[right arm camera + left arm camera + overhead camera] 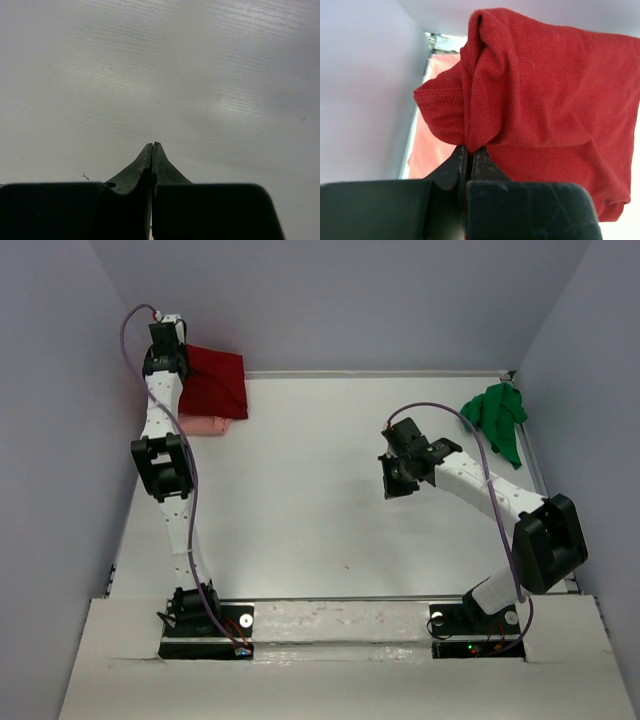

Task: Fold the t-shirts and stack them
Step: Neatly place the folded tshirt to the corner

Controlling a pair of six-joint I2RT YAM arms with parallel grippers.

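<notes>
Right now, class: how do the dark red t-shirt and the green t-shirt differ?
The dark red t-shirt lies mostly flat at the far left, on the pink t-shirt; the green t-shirt is crumpled at the far right. The left gripper pinches the red one; nothing touches the green one. Both are plain cloth.

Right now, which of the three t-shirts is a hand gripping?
The dark red t-shirt: the left hand pinches a fold of it. The pink t-shirt lies partly under it, and the green t-shirt sits crumpled far right.
</notes>
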